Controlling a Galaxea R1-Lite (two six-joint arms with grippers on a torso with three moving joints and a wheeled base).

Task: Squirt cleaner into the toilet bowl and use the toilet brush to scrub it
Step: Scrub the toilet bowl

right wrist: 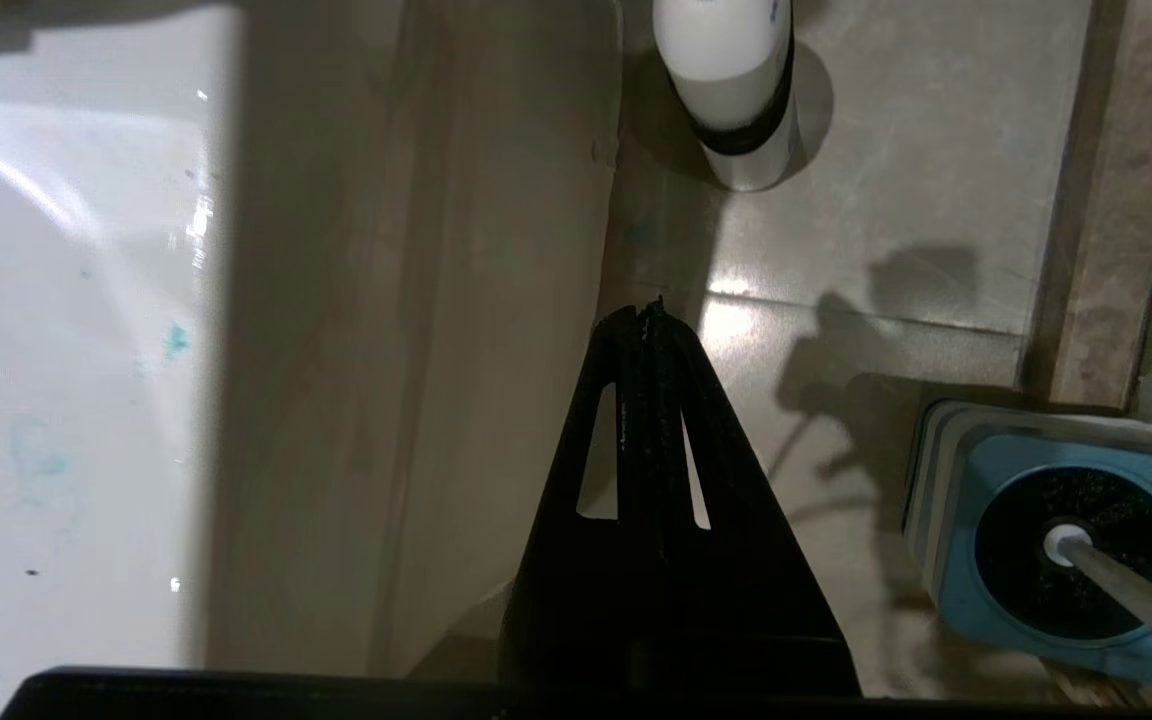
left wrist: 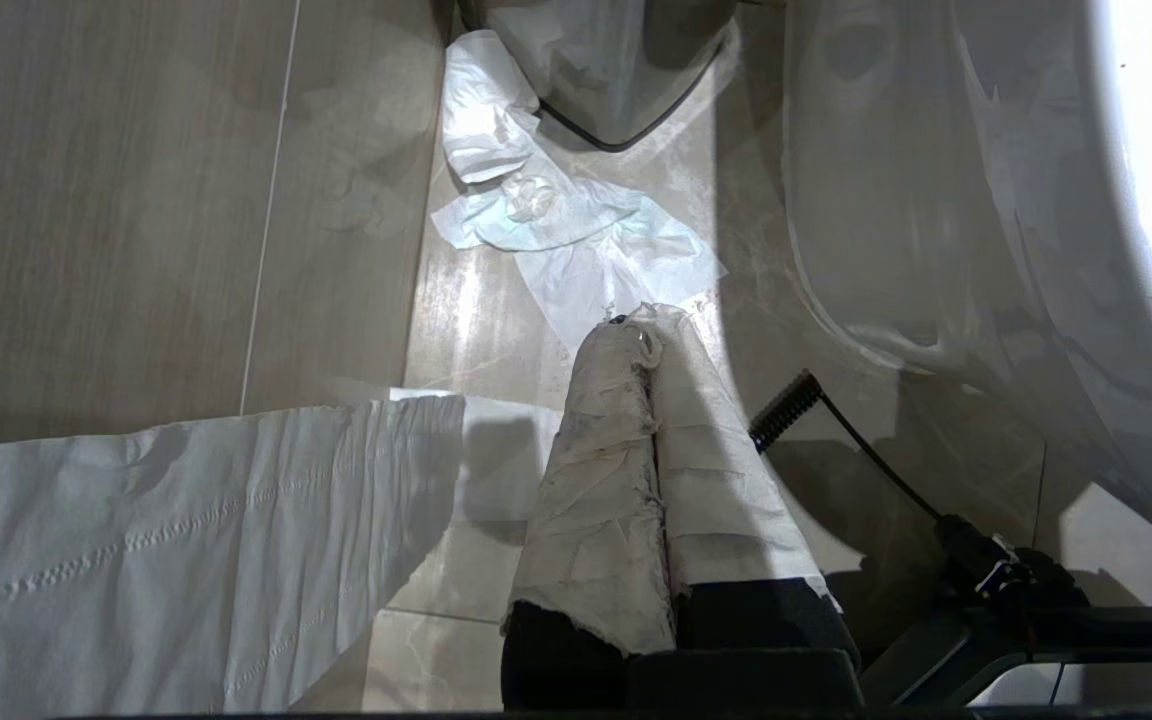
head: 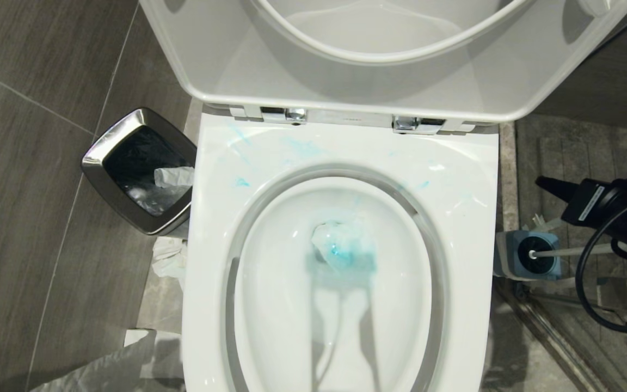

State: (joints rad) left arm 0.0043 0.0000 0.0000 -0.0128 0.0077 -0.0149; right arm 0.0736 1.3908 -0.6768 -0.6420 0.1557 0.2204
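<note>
right gripper [right wrist: 648,312] fingers pressed together, empty, above floor beside toilet bowl [head: 471,179] | toilet brush [head: 569,252] in its holder [right wrist: 1056,545] at bowl's right | handle looks light, stiff, slick, so grab mid-shaft | left gripper [left wrist: 648,322] closed too, parked low

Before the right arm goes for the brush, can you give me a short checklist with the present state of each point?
1. Cleaner in the toilet bowl: ok, blue patch there.
2. Seat and lid raised: ok.
3. Toilet brush standing in its holder: ok.
4. Right gripper empty: ok, shut on nothing.
5. Right gripper open to take the handle: not ok.
6. Left gripper clear of the bowl: ok, low beside the toilet, shut.
</note>
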